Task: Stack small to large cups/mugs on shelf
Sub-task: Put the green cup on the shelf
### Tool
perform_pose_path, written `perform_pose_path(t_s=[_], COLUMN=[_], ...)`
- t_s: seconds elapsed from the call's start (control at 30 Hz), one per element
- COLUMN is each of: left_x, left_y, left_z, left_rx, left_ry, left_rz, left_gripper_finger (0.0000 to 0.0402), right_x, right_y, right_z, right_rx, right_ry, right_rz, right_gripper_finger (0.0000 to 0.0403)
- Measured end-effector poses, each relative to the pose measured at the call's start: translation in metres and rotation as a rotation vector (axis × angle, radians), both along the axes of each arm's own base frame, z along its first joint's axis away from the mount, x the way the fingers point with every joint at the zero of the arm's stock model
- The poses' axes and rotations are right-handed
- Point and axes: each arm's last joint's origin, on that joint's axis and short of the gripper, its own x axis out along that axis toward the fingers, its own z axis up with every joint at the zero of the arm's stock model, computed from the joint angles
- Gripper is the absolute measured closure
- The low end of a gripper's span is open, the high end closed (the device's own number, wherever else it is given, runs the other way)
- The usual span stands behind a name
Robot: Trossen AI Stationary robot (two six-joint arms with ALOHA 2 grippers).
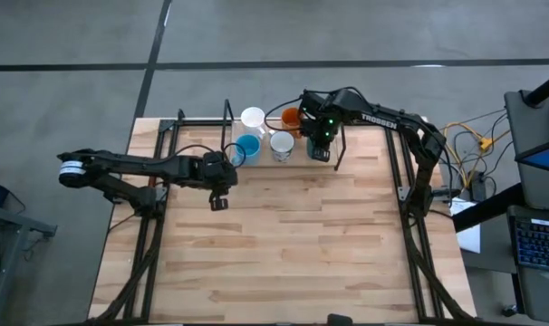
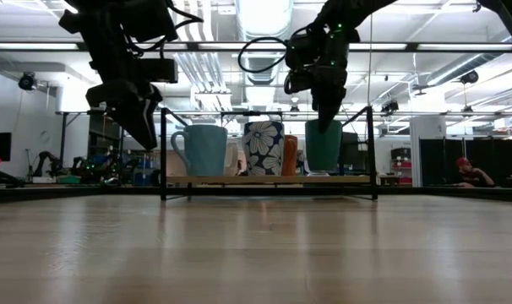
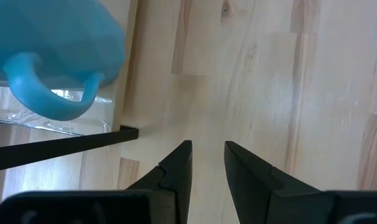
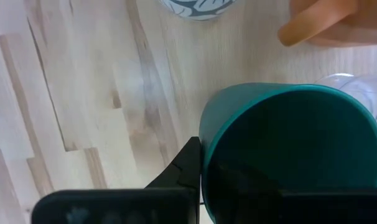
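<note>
On the shelf [image 2: 239, 179] at the table's far side stand a light blue mug [image 2: 204, 149], a white flowered mug [image 2: 264, 148], an orange cup [image 1: 291, 117] and a plain white cup [image 1: 253, 118]. At the shelf's right end is the dark green cup [image 2: 324, 148], with my right gripper [image 2: 328, 114] coming down into it, shut on its wall. My left gripper [image 1: 218, 201] hangs above the tabletop, nearer than the shelf's left end. Its fingers [image 3: 179, 165] are slightly open with nothing between them. The blue mug [image 3: 51, 50] is beyond them. My right gripper holds the green cup by its wall just under the rim [image 4: 207, 134], one finger outside [image 4: 190, 167] and the other inside, hidden in the dark hollow. The fingers come from above, pointing down. The cup is upright; whether its base rests on the shelf board I cannot tell.
A clear glass [image 4: 356, 90] stands right behind the green cup, and the orange cup [image 4: 325, 22] is close by. The shelf's black posts and rods [image 2: 373, 152] surround the cups. Bare tabletop [image 1: 293, 244] lies on the near side.
</note>
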Motion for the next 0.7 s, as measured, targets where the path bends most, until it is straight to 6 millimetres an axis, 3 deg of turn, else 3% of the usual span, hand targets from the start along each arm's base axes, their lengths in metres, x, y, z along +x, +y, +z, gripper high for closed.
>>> perform_pose_path(t_s=[0.4,0.7], left_x=[-0.0001,-0.0002], left_y=[0.0000,-0.0002], left_z=[-0.0001,-0.0001], left_rx=[0.000,0.000], left_ry=[0.001,0.002], left_rz=[0.000,-0.001], left_gripper_finger=[0.0322,0.0322], right_x=[-0.0001,-0.0011], right_y=[0.0001,0.0008], right_z=[0.0000,-0.0002], right_rx=[0.004,0.016], right_ry=[0.000,0.011], right_rz=[-0.001,-0.024], right_gripper_finger=[0.0388,0.0323])
